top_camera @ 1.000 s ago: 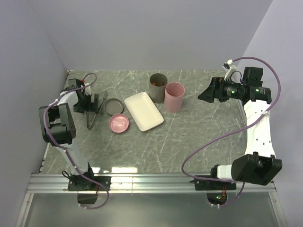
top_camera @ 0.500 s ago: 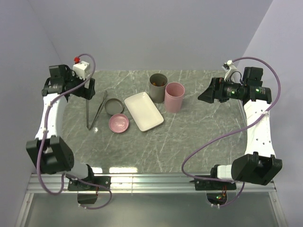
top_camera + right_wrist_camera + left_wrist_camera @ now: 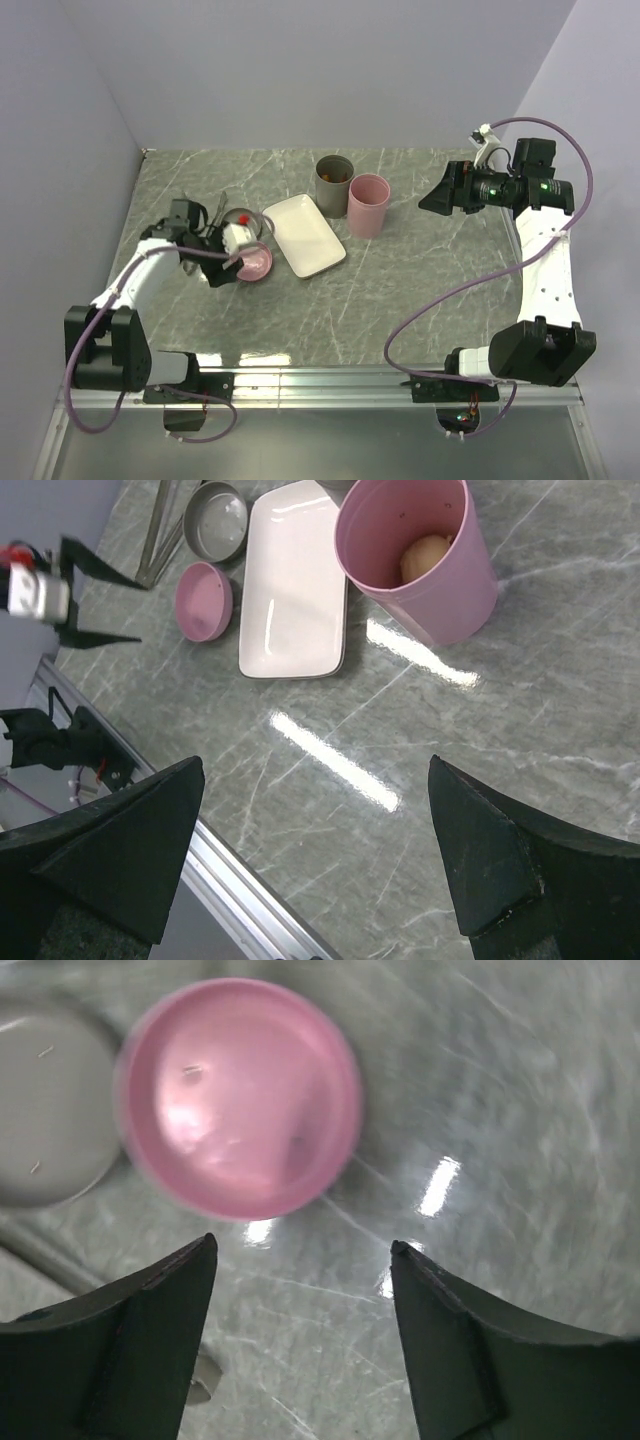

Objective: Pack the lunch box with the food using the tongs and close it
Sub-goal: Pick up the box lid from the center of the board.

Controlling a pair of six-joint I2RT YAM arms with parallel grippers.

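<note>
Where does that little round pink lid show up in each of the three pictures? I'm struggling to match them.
Top external: the pink lid lies left of centre, just left of the white tray.
Left wrist: pink lid at upper left, large, beyond the fingers.
Right wrist: pink lid at upper left, left of the tray.
Shared landmark: the grey lid right beside it in all three views.

L arm (image 3: 135,285): base at approx. 7 o'clock of top view, elbow folded back near base, forearm reaching toward 1 o'clock. L gripper (image 3: 228,265) low, pointing down; in wrist view (image 3: 302,1250) jaws apart, nothing betw. fingers (image 3: 150,1340). R arm (image 3: 547,262): base at 5 o'clock, link rising toward 12, wrist turned to 9 o'clock. R gripper (image 3: 428,203) held high, tilted down; in wrist view (image 3: 315,770) jaws wide apart, empty.
</note>
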